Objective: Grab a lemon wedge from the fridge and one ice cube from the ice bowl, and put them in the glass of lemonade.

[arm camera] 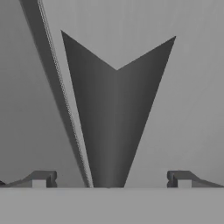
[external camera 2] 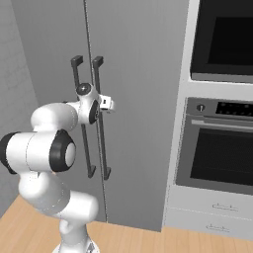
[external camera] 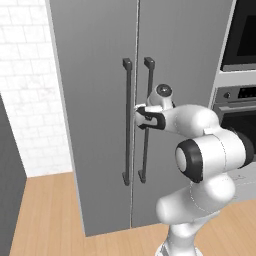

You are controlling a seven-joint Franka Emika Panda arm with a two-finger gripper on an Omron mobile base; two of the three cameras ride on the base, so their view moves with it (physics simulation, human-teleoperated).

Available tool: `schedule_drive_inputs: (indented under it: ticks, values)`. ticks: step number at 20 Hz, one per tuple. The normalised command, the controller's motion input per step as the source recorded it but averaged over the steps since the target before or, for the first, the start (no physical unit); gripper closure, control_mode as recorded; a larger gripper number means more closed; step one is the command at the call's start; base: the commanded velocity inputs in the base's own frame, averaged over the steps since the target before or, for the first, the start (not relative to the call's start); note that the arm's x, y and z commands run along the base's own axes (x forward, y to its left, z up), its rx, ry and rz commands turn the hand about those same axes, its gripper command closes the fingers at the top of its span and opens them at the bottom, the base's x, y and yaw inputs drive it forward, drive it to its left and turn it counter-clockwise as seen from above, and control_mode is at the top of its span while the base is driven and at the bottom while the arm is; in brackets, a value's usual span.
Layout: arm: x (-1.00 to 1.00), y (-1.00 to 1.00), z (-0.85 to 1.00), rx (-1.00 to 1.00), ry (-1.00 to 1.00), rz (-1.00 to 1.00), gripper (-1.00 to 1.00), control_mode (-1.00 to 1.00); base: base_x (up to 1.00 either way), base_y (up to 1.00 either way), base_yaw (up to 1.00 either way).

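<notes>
Reaching forward from the base, the white arm holds its gripper [arm camera: 111, 179] right against the front of the fridge [external camera: 95, 100], whose two grey doors are shut. In the hand view the two dark fingertips [arm camera: 41, 178] stand wide apart at the bottom, with the dark bar of the right door handle [arm camera: 114, 127] running up between them and the seam between the doors slanting just to its left; nothing is clamped.

From the left base view the hand sits at about mid-height of the two long vertical handles, over the right-hand one, its fingers mostly hidden behind the wrist. That view also takes in a white tiled wall [external camera: 25, 90] left of the fridge and a pale wooden floor [external camera: 50, 215].

Seen from the right base view, a black-fronted wall oven [external camera 2: 217, 148] stands beside the fridge, with pale drawers [external camera 2: 212, 217] below it.
</notes>
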Motion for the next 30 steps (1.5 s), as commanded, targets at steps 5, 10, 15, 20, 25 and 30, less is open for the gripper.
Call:
schedule_drive_inputs:
  ticks: [5,10,15,20,25,30]
  values:
    - [0.62,-0.04,-0.13,0.0,0.0,0.02,1.0,-1.0,0.0,0.0,0.0]
    - [0.44,0.0,-0.01,0.0,0.0,0.01,1.0,-1.0,0.0,0.0,0.0]
    - [0.13,-0.2,-0.01,0.0,0.0,-0.01,1.0,-1.0,0.0,0.0,0.0]
    - [-0.14,-0.91,0.06,0.02,0.0,-0.07,1.0,-1.0,0.0,0.0,0.0]
    - [-0.53,-1.0,0.17,0.11,0.03,-0.13,1.0,-1.0,0.0,0.0,0.0]
    - [-0.7,-1.0,0.24,0.13,0.05,-0.12,1.0,-1.0,0.0,0.0,0.0]
